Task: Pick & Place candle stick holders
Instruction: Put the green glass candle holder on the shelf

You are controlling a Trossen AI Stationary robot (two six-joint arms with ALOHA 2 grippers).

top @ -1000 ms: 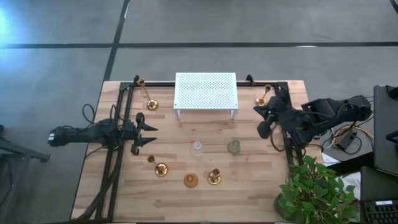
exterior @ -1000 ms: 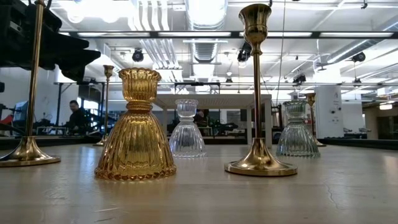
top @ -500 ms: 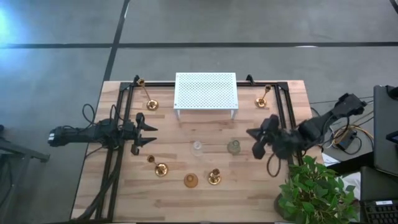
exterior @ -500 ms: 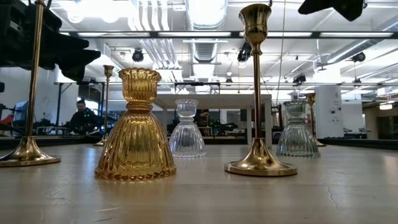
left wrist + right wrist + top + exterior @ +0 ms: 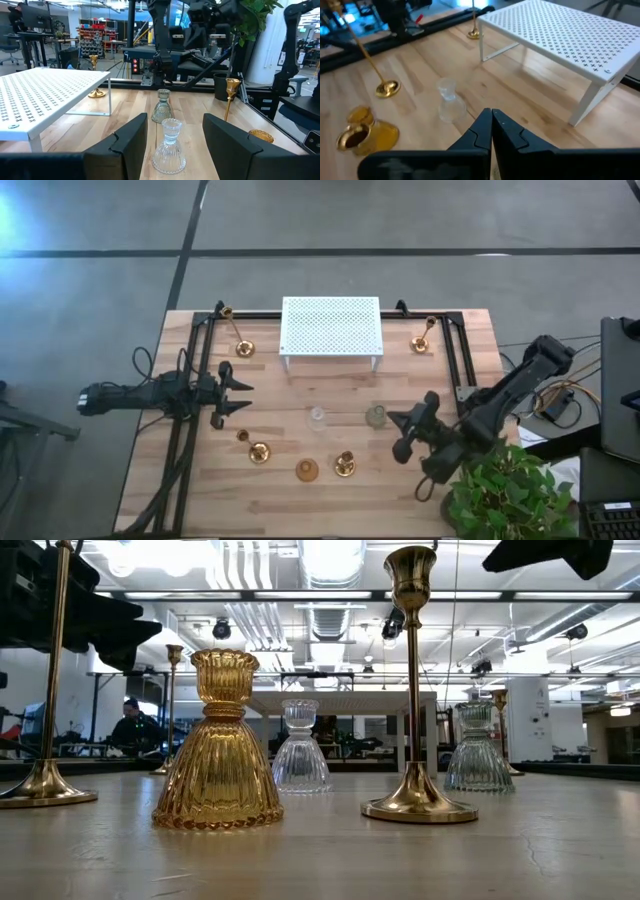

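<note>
Several candle stick holders stand on their bases on the wooden table: a clear glass one [image 5: 317, 418], a grey-green glass one [image 5: 376, 416], an amber glass one [image 5: 307, 471], brass ones [image 5: 344, 466] [image 5: 258, 451], and tall brass sticks at the far left [image 5: 240, 345] and far right [image 5: 421, 343]. My left gripper [image 5: 246, 397] is open and empty at the table's left, pointing at the clear glass holder [image 5: 170, 147]. My right gripper [image 5: 397, 425] is shut and empty, raised just right of the grey-green holder. Its shut fingers show in the right wrist view [image 5: 491, 117].
A white perforated rack [image 5: 331, 328] stands at the far middle of the table. Black rails [image 5: 200, 380] run along the left and right sides. A potted plant [image 5: 505, 490] sits at the near right corner. A person [image 5: 132, 725] sits in the room beyond.
My right gripper has swung from the table's far right edge toward the near edge and the middle. It now hangs close to the grey-green glass holder. No holder has moved.
</note>
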